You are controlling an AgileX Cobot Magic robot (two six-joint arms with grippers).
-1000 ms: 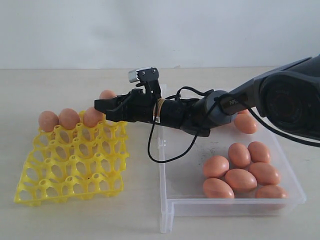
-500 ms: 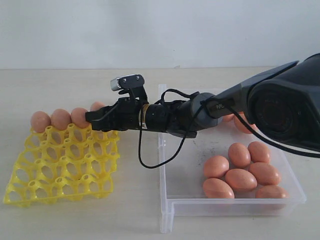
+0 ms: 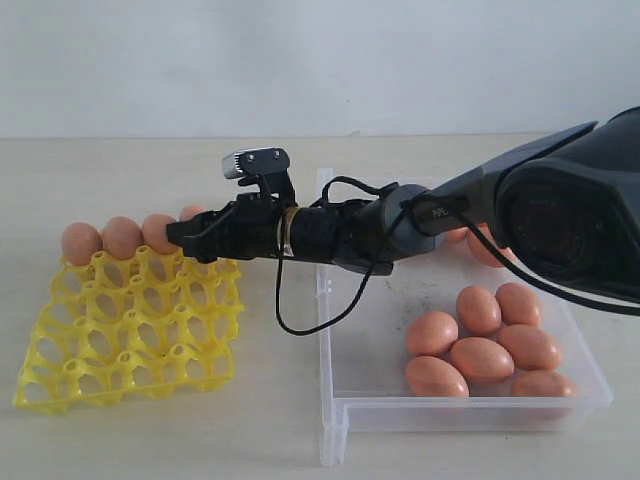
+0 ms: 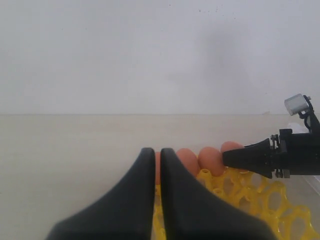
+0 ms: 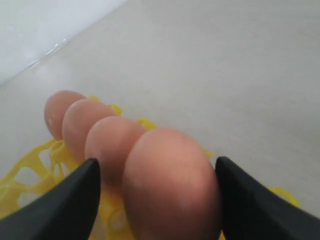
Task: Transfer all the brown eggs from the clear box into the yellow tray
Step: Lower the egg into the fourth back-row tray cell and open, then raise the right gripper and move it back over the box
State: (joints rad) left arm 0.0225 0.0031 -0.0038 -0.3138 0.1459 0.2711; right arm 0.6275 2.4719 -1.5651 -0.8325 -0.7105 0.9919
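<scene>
Right wrist view: right gripper [image 5: 156, 161] unclenched
One brown egg [image 5: 170, 190] is seated in the yellow tray's [image 3: 130, 330] far row (rightmost of four), between the parted fingers [image 5: 65, 200].

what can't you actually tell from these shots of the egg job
- How many brown eggs the clear plastic box holds: exterior view, the right arm covers the far corner.
- Whether the egg inside the open right gripper sits down in a yellow lattice tray cup: right wrist view's edge cuts it off.
</scene>
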